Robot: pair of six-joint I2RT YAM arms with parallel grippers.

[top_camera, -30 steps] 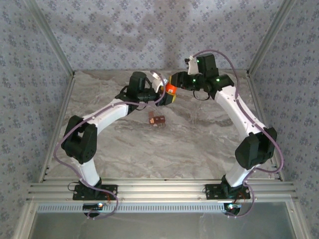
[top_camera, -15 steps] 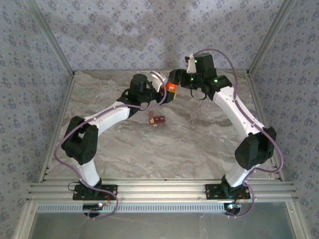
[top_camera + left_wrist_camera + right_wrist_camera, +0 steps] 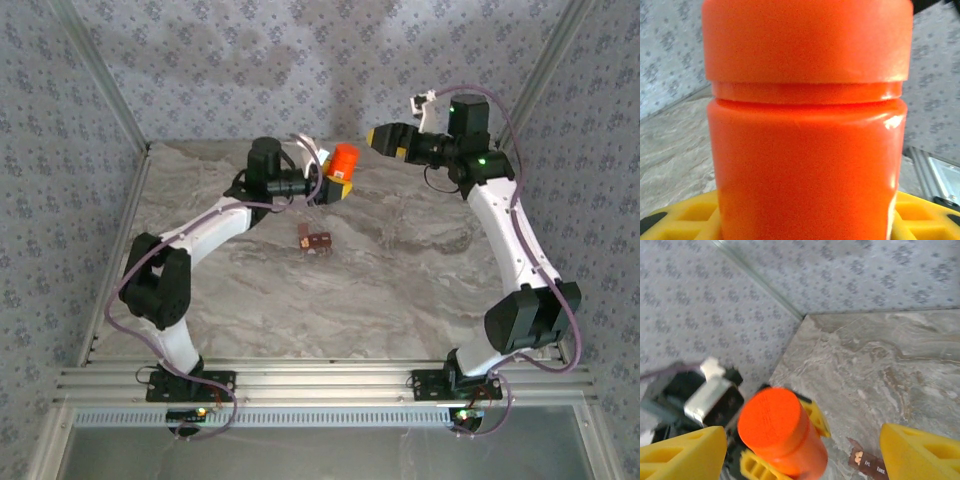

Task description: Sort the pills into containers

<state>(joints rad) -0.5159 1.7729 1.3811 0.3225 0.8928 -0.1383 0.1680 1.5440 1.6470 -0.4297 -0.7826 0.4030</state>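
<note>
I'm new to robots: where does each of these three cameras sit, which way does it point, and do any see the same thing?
Top external: above and behind the arms, looking down on the table; both arms and bases show.
Left wrist: on the left hand, facing the orange bottle it grips; yellow fingers at the bottom edge.
Right wrist: on the open right hand, looking down at the bottle and the containers; own fingers at both corners.
Shared: all three see the bottle.
</note>
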